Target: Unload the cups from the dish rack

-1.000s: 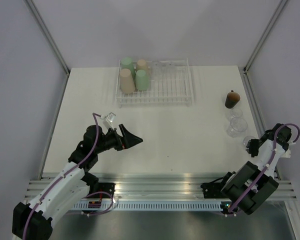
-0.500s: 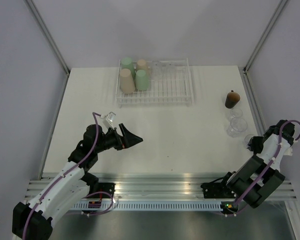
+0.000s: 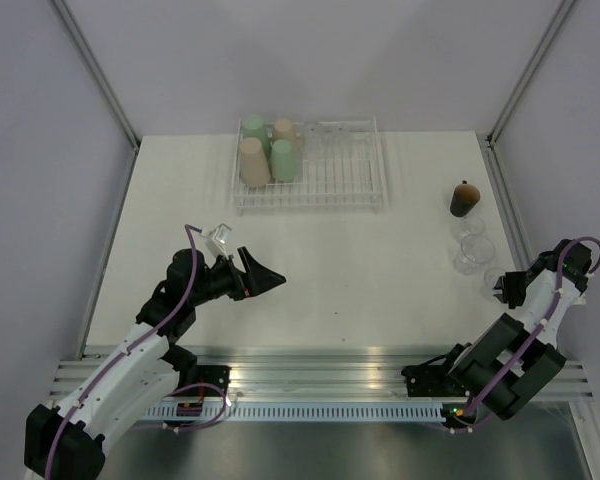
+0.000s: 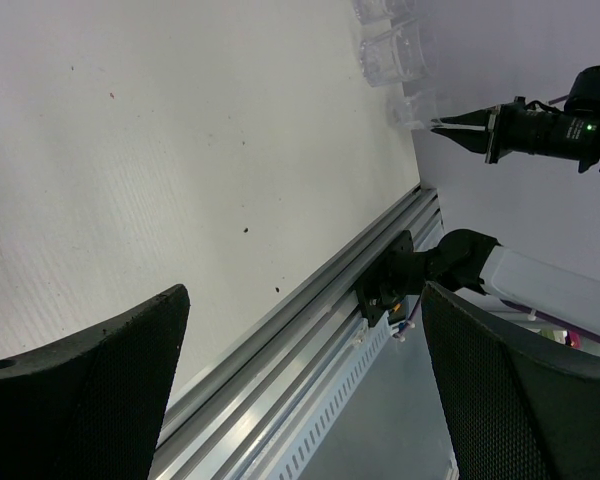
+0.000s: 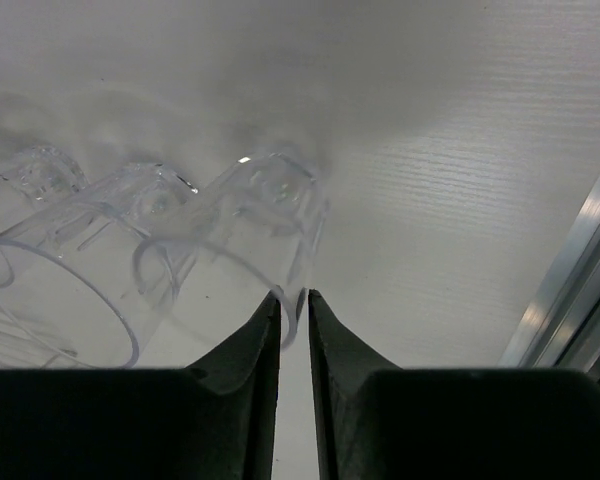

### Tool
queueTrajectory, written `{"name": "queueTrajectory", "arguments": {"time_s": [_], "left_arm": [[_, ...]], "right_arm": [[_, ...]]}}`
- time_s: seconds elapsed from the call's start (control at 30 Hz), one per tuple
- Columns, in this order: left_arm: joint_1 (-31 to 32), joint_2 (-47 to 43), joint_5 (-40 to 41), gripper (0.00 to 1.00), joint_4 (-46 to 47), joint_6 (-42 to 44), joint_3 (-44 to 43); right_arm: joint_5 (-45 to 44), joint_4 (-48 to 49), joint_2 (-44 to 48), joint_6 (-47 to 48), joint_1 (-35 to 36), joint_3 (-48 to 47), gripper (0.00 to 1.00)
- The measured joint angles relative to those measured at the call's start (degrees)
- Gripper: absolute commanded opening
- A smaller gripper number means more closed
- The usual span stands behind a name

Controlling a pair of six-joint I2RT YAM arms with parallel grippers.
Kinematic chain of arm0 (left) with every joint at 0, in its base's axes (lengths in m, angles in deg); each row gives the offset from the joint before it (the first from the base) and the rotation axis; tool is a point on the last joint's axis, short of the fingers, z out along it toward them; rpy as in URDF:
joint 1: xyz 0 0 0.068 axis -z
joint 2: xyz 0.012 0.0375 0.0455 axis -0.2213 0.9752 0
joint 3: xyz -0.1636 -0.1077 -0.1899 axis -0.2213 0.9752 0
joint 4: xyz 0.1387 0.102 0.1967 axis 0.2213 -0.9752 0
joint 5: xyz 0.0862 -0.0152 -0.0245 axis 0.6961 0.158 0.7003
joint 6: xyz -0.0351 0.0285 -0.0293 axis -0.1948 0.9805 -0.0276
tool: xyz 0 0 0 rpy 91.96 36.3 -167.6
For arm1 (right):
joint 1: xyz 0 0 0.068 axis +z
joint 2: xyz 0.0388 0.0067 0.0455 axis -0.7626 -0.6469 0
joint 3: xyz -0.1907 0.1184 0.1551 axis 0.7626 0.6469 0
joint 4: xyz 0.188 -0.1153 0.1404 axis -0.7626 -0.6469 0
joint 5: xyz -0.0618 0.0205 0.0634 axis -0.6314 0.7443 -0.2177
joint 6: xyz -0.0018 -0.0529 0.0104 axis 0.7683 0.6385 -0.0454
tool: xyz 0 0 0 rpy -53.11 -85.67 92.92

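The white wire dish rack (image 3: 352, 186) stands at the back and holds green and beige tumblers (image 3: 285, 160) on its left, with clear cups (image 3: 326, 134) behind. A dark brown cup (image 3: 464, 198) stands on the table at the right. Two clear cups (image 3: 472, 252) stand in a row below it. My right gripper (image 3: 501, 288) (image 5: 293, 297) straddles the rim of a third clear cup (image 5: 250, 230) that rests on the table. Its jaws are narrowly open, with the rim against the left finger and a sliver of gap at the right one. My left gripper (image 3: 275, 280) (image 4: 305, 290) hangs wide open and empty over the table's middle-left.
The aluminium rail (image 3: 320, 365) runs along the table's near edge. The right frame post and wall (image 3: 508, 200) stand close beside the row of cups. In the left wrist view, the right gripper's tips (image 4: 450, 124) touch the nearest clear cup (image 4: 408, 106).
The right arm has barely moved. Its jaws have eased slightly apart at the rim. The left arm has not moved.
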Motion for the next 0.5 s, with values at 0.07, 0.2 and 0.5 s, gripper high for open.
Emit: {"name": "queueTrajectory", "arguments": {"time_s": [0.07, 0.2, 0.5], "left_arm": [[0.00, -0.02, 0.02, 1.00, 0.00, 0.00, 0.00], [0.00, -0.07, 0.02, 1.00, 0.00, 0.00, 0.00], [0.00, -0.07, 0.00, 1.00, 0.00, 0.00, 0.00]], "right_arm": [[0.24, -0.04, -0.61, 1.14, 0.00, 0.00, 0.27], [0.46, -0.63, -3.21, 3.54, 0.00, 0.00, 0.29], [0.59, -2.12, -2.14, 5.57, -0.48, -0.13, 0.35]]}}
